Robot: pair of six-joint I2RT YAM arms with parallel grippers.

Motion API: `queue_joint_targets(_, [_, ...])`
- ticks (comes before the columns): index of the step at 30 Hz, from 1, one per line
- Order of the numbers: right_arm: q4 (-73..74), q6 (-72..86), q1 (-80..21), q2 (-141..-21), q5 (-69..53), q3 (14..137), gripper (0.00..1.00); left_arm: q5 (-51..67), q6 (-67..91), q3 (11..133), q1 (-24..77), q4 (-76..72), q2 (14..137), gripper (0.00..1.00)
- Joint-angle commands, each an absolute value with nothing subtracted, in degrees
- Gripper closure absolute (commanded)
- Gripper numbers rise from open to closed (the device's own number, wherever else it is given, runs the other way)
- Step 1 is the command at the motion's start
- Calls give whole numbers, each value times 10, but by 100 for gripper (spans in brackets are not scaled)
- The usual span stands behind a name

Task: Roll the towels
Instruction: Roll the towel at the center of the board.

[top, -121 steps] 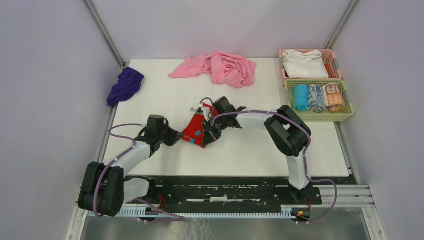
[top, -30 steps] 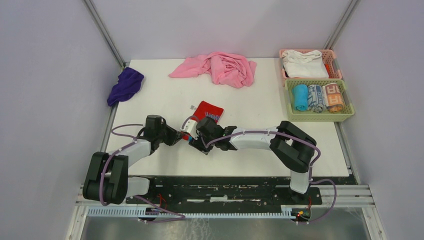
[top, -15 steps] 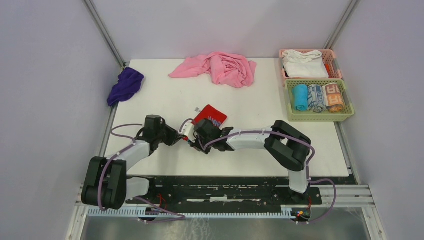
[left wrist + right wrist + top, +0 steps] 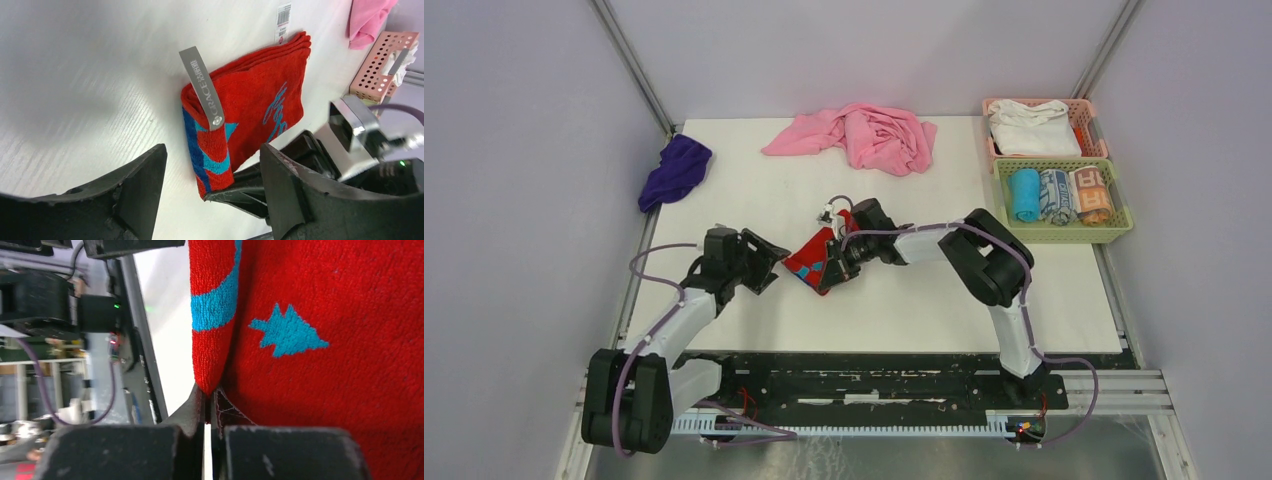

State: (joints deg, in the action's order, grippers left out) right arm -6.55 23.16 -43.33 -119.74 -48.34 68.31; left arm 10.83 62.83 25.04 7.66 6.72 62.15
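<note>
The red towel (image 4: 811, 263) with blue markings lies folded at the table's middle; its grey loop tag (image 4: 202, 85) and white barcode tag (image 4: 283, 17) show in the left wrist view. My right gripper (image 4: 836, 268) is shut on the towel's folded near corner (image 4: 207, 375), its two fingertips (image 4: 200, 407) pressed together on the cloth. My left gripper (image 4: 770, 262) stands open just left of the towel, its fingers (image 4: 135, 195) apart and holding nothing. The purple towel (image 4: 674, 170) lies bunched at the table's far left edge.
A large pink cloth (image 4: 864, 135) lies crumpled at the far middle. At the far right, a pink basket (image 4: 1088, 120) holds a white cloth, and a green basket (image 4: 1124, 210) in front of it holds rolled towels.
My left gripper has opened, let go of the red towel and risen a little. My right gripper has shut on the towel's corner and its wrist has swung toward the far right.
</note>
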Motion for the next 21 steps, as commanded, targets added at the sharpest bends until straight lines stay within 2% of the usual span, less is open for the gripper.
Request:
queue_joint_targets(1, [-305,465,-413,-1239,-615,655,100,122,589,252,71,54,601,25])
queue_joint_targets(5, [-489,622,-389,-1298,-629,635,100,147,589,243,71,27,615,26])
queue_joint_targets(11, [-604,757,-371,-1359,-624,625,99,178,588,241,71,-14,662,37])
queue_joint_targets(15, [-544,724,-369,-1357,-622,619,99,174,591,242,71,-35,688,43])
queue_joint_targets(21, [-309,567,-369,-1321,-599,633,99,163,588,260,71,-64,747,47])
